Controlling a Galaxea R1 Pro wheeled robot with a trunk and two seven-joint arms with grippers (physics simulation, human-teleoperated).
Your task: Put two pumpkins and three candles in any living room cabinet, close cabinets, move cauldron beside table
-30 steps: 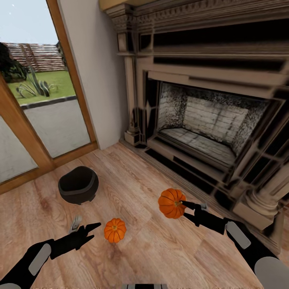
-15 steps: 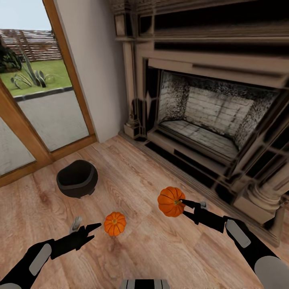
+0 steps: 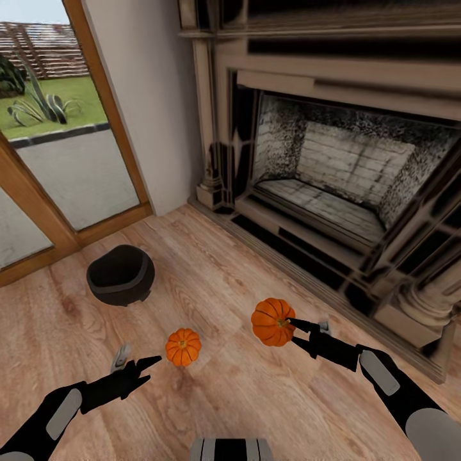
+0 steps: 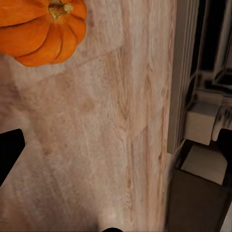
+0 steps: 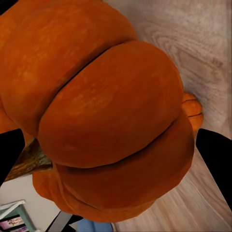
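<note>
On a wooden floor before a fireplace, a black cauldron sits at left near a glass door, likely awaiting its move to a table; the left gripper hangs spread and empty just beside a small pumpkin on the floor, seemingly ready to grasp it. At right, the right gripper clamps a second pumpkin held off the floor, probably for carrying to a cabinet; its wrist camera adds the ribbed skin pressed between dark fingertips

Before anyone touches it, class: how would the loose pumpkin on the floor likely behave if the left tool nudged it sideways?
The loose pumpkin looks round and ribbed, so it would probably roll on the smooth wooden floor. It seems rigid, unlikely to deform. The left tool is open beside it, apart, so a side nudge may just push it away.
</note>
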